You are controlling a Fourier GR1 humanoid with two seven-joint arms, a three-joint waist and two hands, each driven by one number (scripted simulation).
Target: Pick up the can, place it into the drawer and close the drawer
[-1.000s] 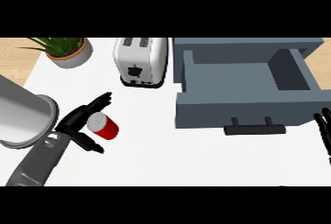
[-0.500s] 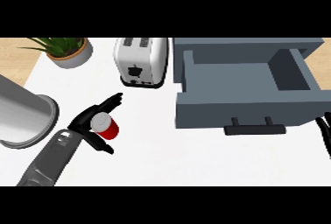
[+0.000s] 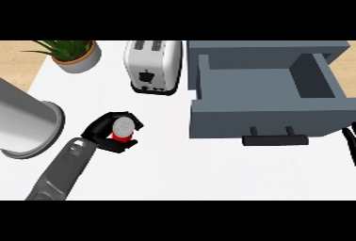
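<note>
The red can (image 3: 122, 128) with a silver top stands on the white counter, left of the drawer. My left hand (image 3: 104, 132) is curled round it, fingers and thumb wrapping its sides so that only the top and a strip of red show. The grey drawer (image 3: 208, 115) is pulled open at the right, its inside bare, with a black handle (image 3: 274, 140) on its front. Only a thin black sliver of my right hand (image 3: 350, 143) shows at the right edge, beside the drawer's front corner.
A white toaster (image 3: 153, 66) stands behind the can, close to the drawer's left wall. A potted plant (image 3: 75, 55) sits at the back left. A large metal cylinder (image 3: 21, 124) stands at the left edge, near my left forearm.
My left hand has closed its fingers round the can, which was lying between open fingers before. My right hand has slid further out of view at the right edge.
</note>
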